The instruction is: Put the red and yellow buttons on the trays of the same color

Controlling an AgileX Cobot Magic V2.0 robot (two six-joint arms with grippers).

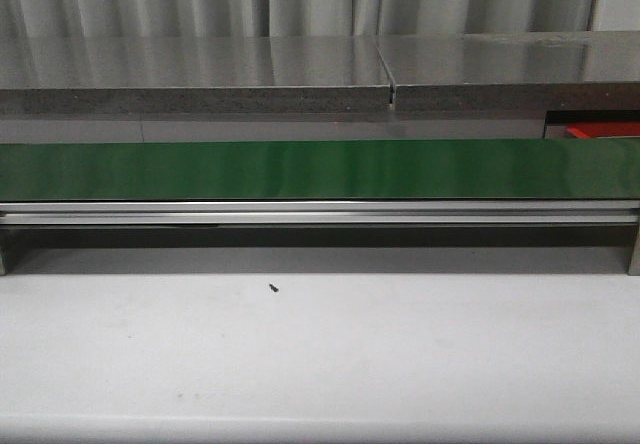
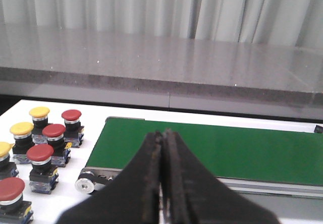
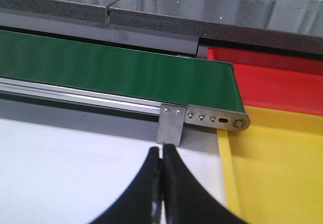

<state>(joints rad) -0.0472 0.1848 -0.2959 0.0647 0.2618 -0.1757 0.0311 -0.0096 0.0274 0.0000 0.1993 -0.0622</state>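
Observation:
Several red and yellow buttons stand in a cluster on the white table off the belt's left end; one red button (image 2: 53,131) and one yellow button (image 2: 39,112) are among them. My left gripper (image 2: 162,133) is shut and empty, in front of the green conveyor belt (image 2: 227,151), to the right of the cluster. My right gripper (image 3: 161,149) is shut and empty over the white table, near the belt's right end (image 3: 217,119). The yellow tray (image 3: 282,168) lies just right of it, the red tray (image 3: 282,85) behind that. Neither gripper shows in the front view.
The green belt (image 1: 320,169) runs across the front view on an aluminium frame (image 1: 320,212). A grey counter (image 1: 200,74) stands behind it. A small dark speck (image 1: 273,286) lies on the white table. A sliver of the red tray (image 1: 600,129) shows at far right.

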